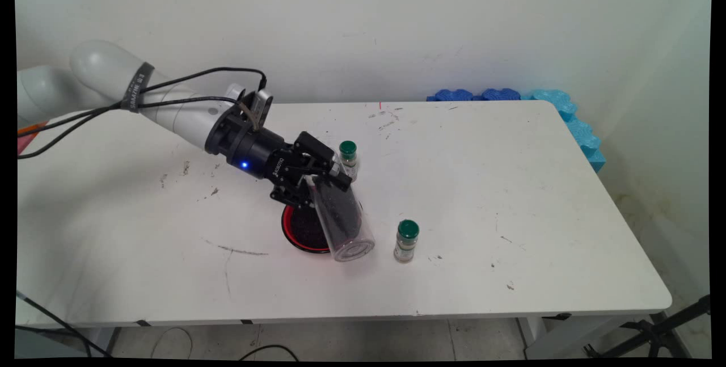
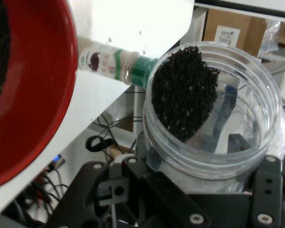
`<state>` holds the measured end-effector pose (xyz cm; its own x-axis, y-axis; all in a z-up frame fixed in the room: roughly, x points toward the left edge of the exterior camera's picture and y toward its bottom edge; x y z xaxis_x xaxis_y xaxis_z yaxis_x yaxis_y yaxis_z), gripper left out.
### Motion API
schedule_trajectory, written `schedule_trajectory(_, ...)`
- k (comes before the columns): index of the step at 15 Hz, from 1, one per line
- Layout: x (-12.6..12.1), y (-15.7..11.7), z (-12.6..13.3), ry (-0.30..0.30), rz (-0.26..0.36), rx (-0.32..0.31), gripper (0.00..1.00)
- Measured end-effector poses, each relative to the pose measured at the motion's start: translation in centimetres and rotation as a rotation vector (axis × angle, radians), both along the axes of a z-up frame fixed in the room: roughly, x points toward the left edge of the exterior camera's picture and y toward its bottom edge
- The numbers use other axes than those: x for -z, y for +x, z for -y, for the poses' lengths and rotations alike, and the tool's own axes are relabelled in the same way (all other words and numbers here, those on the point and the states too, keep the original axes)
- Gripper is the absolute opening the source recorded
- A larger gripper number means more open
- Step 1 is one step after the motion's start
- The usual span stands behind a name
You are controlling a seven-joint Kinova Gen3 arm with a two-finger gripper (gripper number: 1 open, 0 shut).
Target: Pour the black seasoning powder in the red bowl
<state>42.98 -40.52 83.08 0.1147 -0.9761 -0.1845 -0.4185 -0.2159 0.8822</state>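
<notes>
- Start at the left: your white arm comes in low over the white table, with black cables hanging along it.
- Your black gripper is closed around a clear plastic jar. You can see one finger on each side of the jar, near its open mouth.
- The jar is tipped over. Its closed end points down and toward the near side of the table.
- Little black grains are inside the jar. In the hand view the grains lie in a heap on one side of the jar, close to its mouth.
- A red bowl sits on the table right under your gripper, just left of the jar's closed end. The jar hides part of it.
- The red bowl has dark grains in it too. In the hand view, the bowl fills the left side.
- I cannot tell if the jar's rim is touching the bowl.
- Just behind the gripper, a little to the right, stands a small bottle with a green cap. It is very close to the jar.
- Further right, another small green-capped bottle stands by itself, near the jar's closed end but not touching it. The hand view shows one such bottle.
- At the far right, blue foam pieces lie along the table's back corner, by the wall.
</notes>
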Motion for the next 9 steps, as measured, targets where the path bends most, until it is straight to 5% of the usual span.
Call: schedule_trajectory(9, -2.6, 0.6, 0.5, -0.331, 0.041, 0.139, 0.00)
